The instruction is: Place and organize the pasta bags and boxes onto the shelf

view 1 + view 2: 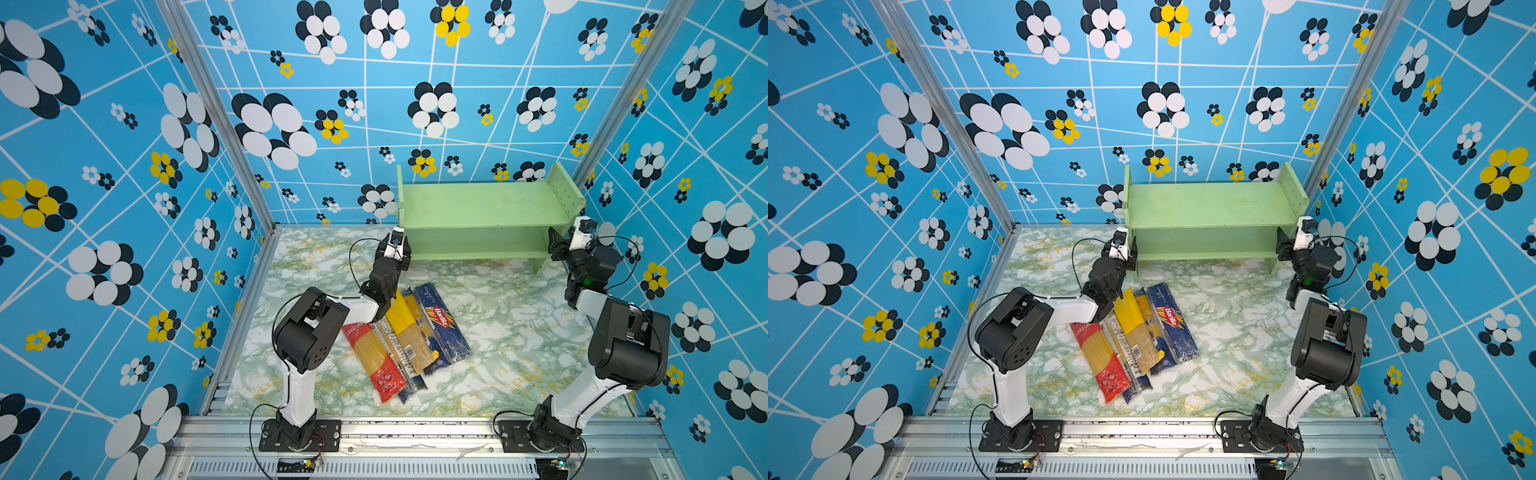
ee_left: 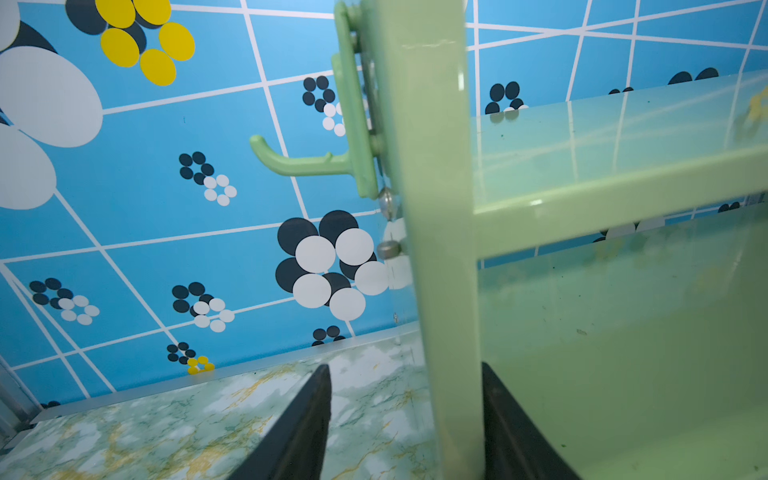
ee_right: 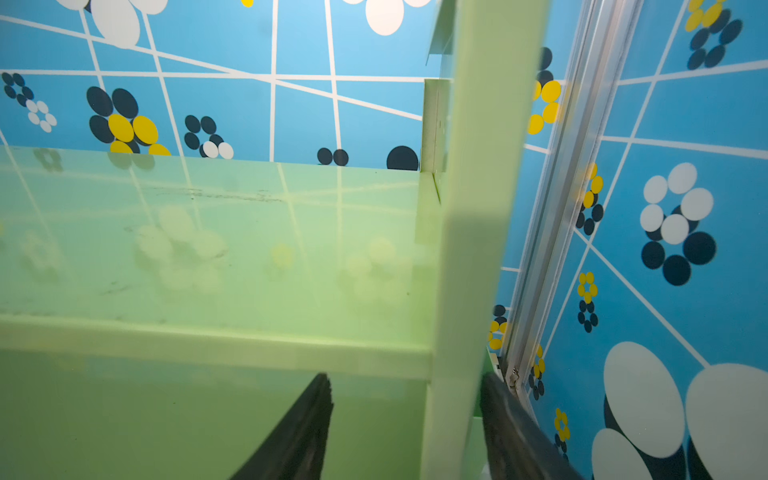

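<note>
I am working on the shelf [image 1: 478, 203] itself, not on the pasta yet. It is standing at the far edge of the table [image 1: 511, 332], toward the far right corner, and both tiers are bare.

The left gripper [image 2: 406, 368] is straddling the left side panel [image 2: 440, 249]. Its jaws are standing apart: one finger is touching the panel, and the other is showing a gap. The right gripper [image 3: 405, 378] is sitting the same way around the right side panel [image 3: 469, 249], also not clamped.

The pasta packs [image 1: 407, 340] are lying in a bunch near the middle of the table, just in front of the shelf, with the Barilla box [image 1: 442, 328] on the pile's right side and the red-ended bag [image 1: 376, 357] on its left.

I am judging that this step is taking hold of the shelf to reposition it. Next, both pincers are needing to close firmly and move together, otherwise the shelf may twist or tip.
</note>
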Action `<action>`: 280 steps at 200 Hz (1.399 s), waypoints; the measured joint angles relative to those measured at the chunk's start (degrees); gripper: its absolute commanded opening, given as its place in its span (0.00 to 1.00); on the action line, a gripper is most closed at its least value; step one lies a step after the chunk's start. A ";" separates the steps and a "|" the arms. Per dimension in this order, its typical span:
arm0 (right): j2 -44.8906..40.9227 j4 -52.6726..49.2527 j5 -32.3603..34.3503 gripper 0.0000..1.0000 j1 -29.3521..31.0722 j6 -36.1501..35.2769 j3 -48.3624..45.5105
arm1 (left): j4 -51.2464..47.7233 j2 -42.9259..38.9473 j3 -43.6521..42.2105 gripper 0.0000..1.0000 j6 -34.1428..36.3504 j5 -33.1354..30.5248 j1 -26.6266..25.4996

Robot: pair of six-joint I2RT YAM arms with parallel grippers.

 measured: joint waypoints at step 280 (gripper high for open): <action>-2.19 -3.10 0.46 0.02 0.85 0.59 -0.42 | -1.36 -0.63 -0.22 0.00 -3.93 -1.03 -0.02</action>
